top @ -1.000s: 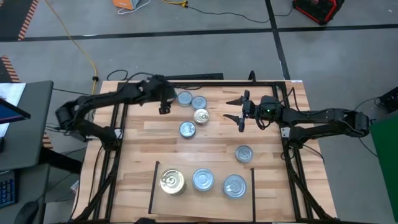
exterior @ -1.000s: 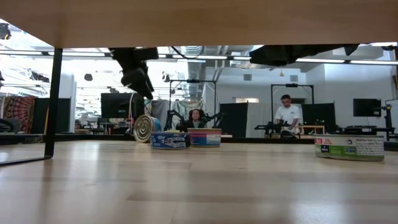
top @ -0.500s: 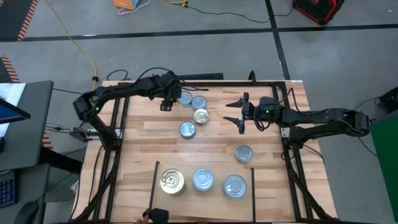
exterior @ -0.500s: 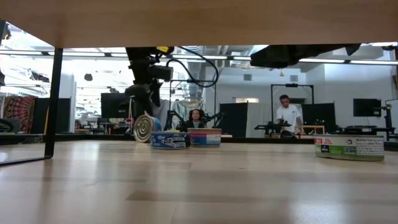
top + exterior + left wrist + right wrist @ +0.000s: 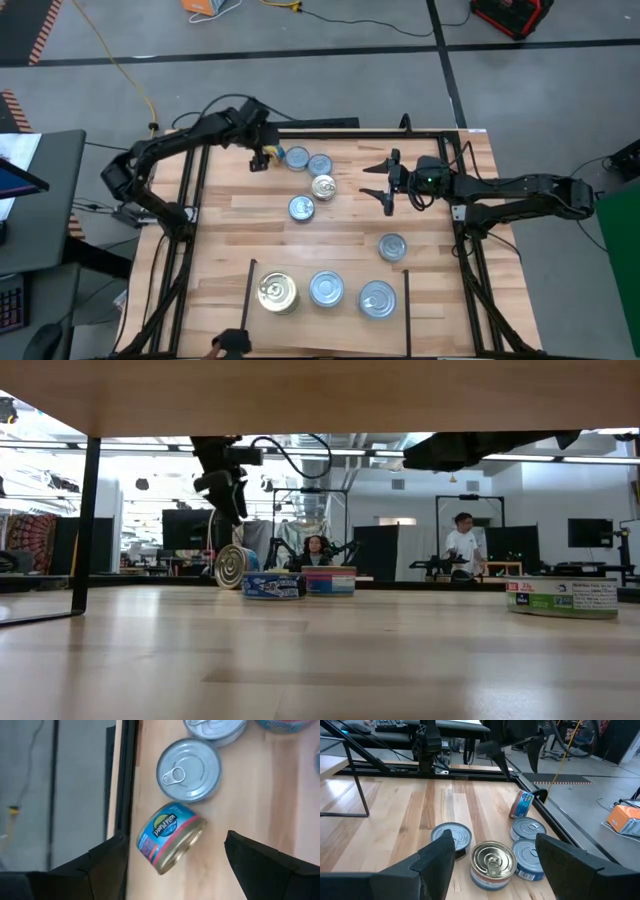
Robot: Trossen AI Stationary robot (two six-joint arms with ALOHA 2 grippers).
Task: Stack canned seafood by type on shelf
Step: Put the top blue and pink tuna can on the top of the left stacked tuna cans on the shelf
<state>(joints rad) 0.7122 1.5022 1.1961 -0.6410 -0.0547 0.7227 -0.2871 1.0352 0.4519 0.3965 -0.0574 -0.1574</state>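
Left claw [image 5: 262,158]: We see it hanging at the far left part of the bench [image 5: 240,225], right above a tin that lies on its edge. Its fingers are spread wide and hold nothing.
Tipped tin [image 5: 170,838]: It is blue and pink on the side and rests on its rim, close to the black frame bar [image 5: 125,775]. We think the claw is here because this tin has to be picked up before it can go in a pile.
Nearby tins: A flat silver tin [image 5: 188,769] sits just beside the tipped one. A gold tin [image 5: 323,186] and more silver ones sit close by in a small bunch.
Lone tin [image 5: 392,246]: It sits alone on the right side, between the bunch and the shelf.
Right claw [image 5: 382,180]: It waits in the air to the right of the bunch, fingers spread, holding nothing. We think it stays back so the two arms do not bump.
Shelf [image 5: 325,265]: It is the raised wooden board at the near edge. A gold stack [image 5: 277,292] is on its left and two silver stacks [image 5: 327,288] are beside it, so each kind gets its own spot.
Work left: We guess the tins at the far side must yet go to the shelf.
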